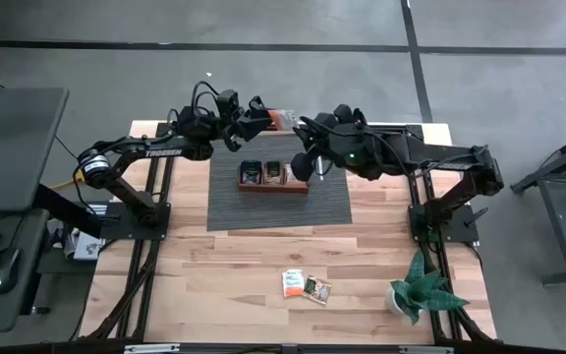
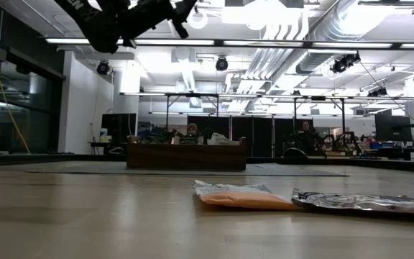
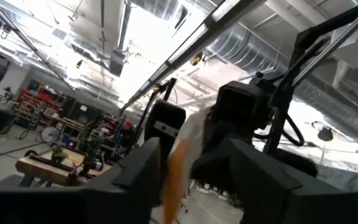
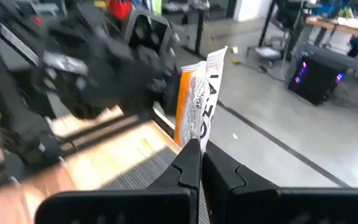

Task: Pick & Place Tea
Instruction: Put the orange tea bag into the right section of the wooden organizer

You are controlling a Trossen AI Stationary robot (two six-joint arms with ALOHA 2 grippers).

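An orange-and-white tea sachet (image 1: 281, 120) is up in the air between my two grippers, over the mat's far edge behind the wooden tray (image 1: 273, 187). My right gripper (image 4: 199, 149) is shut on it. My left gripper (image 3: 176, 155) is open by a narrow gap, with a finger on each side of the same sachet (image 3: 178, 163); I cannot tell whether they touch it. Two more sachets, one orange (image 1: 292, 283) and one dark (image 1: 316, 289), lie flat near the table's near edge. The tray's compartments hold further sachets (image 1: 252, 174). My right gripper pinches the sachet by one edge (image 4: 199, 138) between its two fingertips. It comes in about level from the table's right. The sachet stands out beyond the fingertips, lifted clear of everything, its printed face (image 4: 196, 99) showing in the right wrist view.
The tray sits on a dark grey mat (image 1: 280, 211) at the table's far middle. A small potted plant (image 1: 419, 291) stands at the near right corner. In the low view the loose orange sachet (image 2: 241, 196) and a shiny one (image 2: 365, 203) lie in front.
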